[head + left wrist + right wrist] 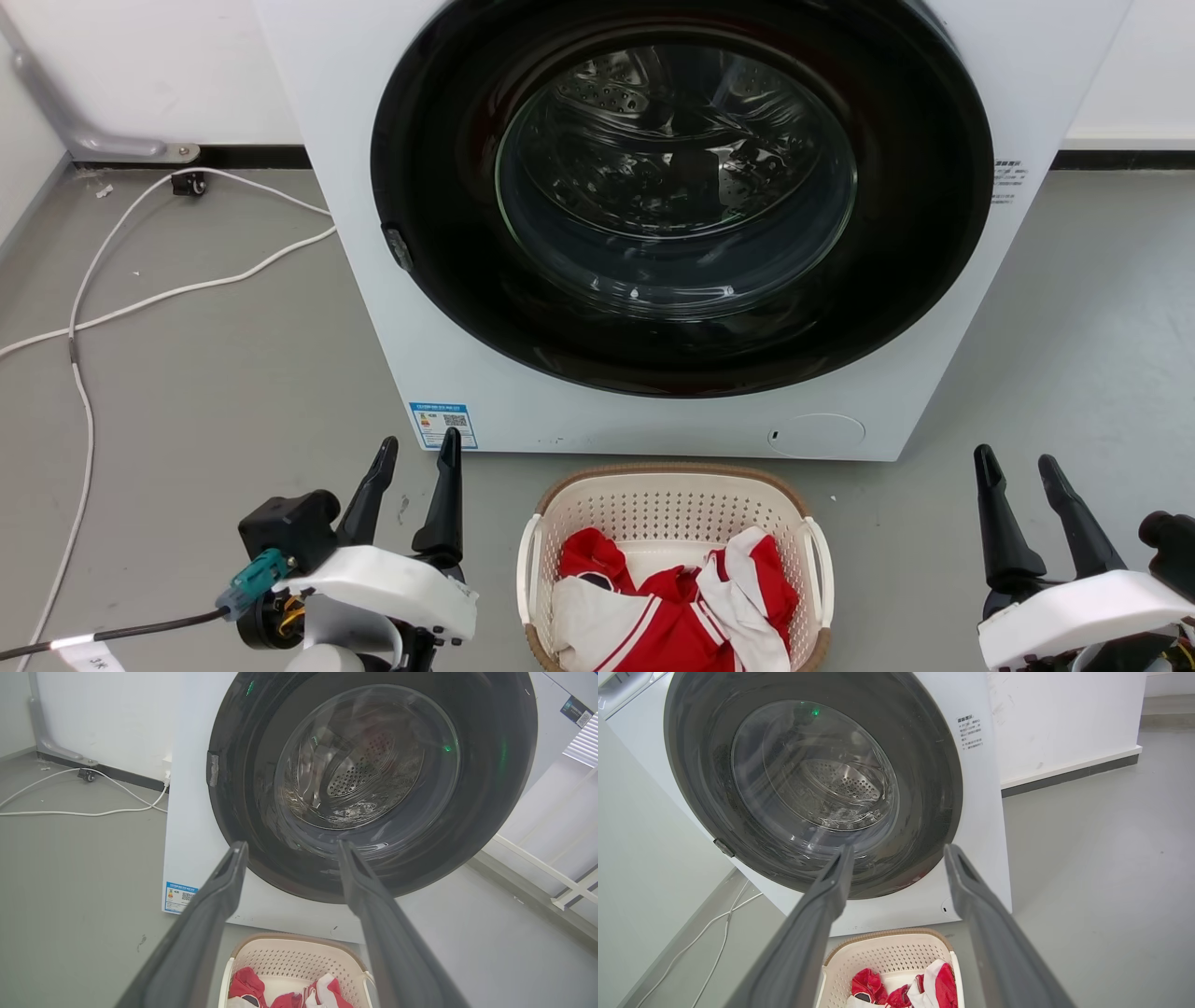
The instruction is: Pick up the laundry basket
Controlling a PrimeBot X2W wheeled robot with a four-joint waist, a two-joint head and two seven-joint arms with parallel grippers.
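The laundry basket (pixel 672 511) sits on the grey floor (pixel 187 401), right in front of the big white washing machine (pixel 373 308). In the head view it is at the bottom middle, between the two grippers. Red and white clothes (pixel 672 607) lie inside it. Nothing touches its brown rim or its white side handles.

The left gripper (pixel 420 442) is on the basket's left side, near it but not touching. Its two dark fingers point up with a gap between them, and they hold nothing. The right gripper (pixel 1014 457) is on the other side, farther from the basket. Its fingers are spread apart too, and they also hold nothing.

In both wrist views the long fingers point toward the round dark door (pixel 672 187) of the washing machine. The basket shows low down between them. A white cable (pixel 140 299) lies in loops on the floor to the left of the machine.
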